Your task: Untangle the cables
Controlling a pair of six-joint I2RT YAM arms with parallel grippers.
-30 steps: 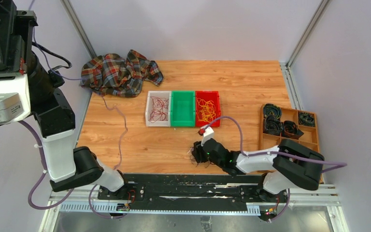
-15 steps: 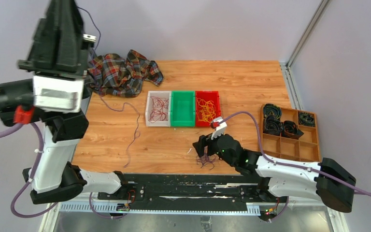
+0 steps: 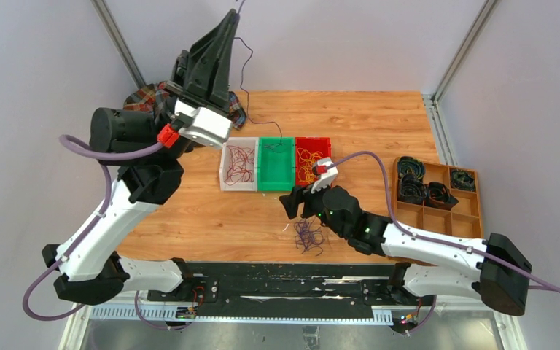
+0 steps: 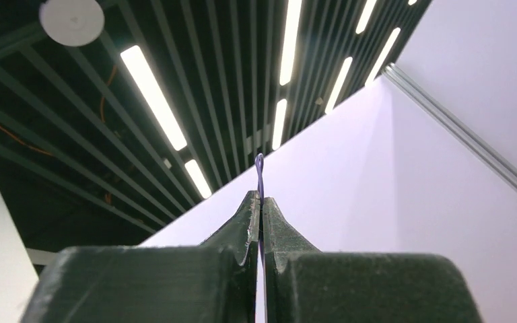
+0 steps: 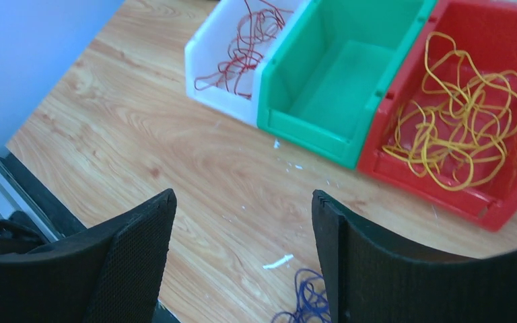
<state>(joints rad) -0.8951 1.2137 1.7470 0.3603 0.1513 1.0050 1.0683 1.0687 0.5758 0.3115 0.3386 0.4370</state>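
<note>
Two hands: left hand (image 4: 261,198) pinches thread-thin purple cable (image 4: 259,168); right hand (image 5: 241,205) gapes near tangled purple cables (image 3: 308,235).

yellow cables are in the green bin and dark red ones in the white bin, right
Not quite: the yellow cables sit in the red bin, not the green bin. The right wrist view shows it; the dark red ones are in the white bin.

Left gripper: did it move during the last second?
Yes. The black left gripper swung rightward, from the view's left edge towards the white plastic bin.
</note>
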